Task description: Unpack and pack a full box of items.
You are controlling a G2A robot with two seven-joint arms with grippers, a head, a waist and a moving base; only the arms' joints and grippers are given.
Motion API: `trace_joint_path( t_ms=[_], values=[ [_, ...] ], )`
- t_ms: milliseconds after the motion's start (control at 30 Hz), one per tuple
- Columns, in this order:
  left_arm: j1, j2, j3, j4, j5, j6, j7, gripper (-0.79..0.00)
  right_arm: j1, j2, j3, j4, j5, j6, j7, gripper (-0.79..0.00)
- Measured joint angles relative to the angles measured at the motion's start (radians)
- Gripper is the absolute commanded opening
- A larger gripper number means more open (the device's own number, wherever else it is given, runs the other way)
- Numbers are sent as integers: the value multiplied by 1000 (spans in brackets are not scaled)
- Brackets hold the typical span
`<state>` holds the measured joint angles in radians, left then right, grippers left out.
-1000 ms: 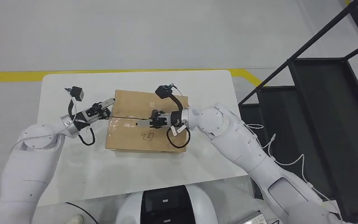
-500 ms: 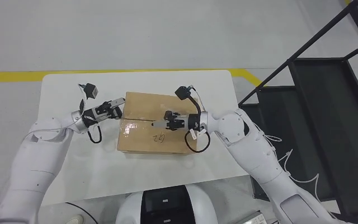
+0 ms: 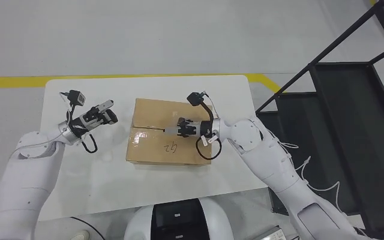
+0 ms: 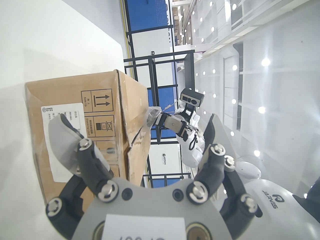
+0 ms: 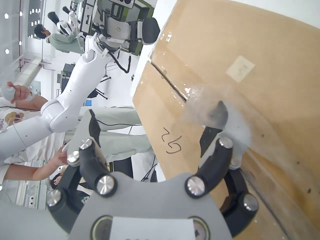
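A closed brown cardboard box (image 3: 168,133) with a taped centre seam and a handwritten mark stands in the middle of the white table. My right gripper (image 3: 174,129) rests over the box top at the seam. It is open: one fingertip (image 5: 218,112) touches the glossy clear tape (image 5: 175,89) by the seam, and the other finger (image 5: 91,123) is raised in the air above the box top. My left gripper (image 3: 110,113) hovers open and empty to the left of the box, a short gap from its side. The left wrist view shows that gripper (image 4: 135,123) facing the box's labelled side (image 4: 75,116).
Bare white table (image 3: 72,174) surrounds the box, with most room on the left and in front. A black metal stair frame (image 3: 336,90) stands beyond the table's right edge. A yellow floor line (image 3: 36,81) runs behind the table.
The box first slid a little to the right with both grippers at it. Since then my left gripper has pulled back left, away from the box; the right gripper stays at the seam.
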<state>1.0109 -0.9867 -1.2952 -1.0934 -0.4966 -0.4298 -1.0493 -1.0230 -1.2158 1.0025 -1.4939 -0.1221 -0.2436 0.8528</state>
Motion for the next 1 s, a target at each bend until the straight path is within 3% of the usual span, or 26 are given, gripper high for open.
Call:
trace_joint_path(
  t_ms=[300, 833, 1000],
  values=[
    [93, 18, -81, -100, -13, -3, 29, 0, 57, -21, -73, 29, -23, -20, -38, 0],
    [96, 18, -82, -104, -13, -3, 30, 0, 52, -20, -67, 28, -32, -10, -52, 0],
    [120, 18, -88, -142, 13, 12, 76, 0, 68, -23, -82, 18, -50, 13, -37, 0]
  ],
)
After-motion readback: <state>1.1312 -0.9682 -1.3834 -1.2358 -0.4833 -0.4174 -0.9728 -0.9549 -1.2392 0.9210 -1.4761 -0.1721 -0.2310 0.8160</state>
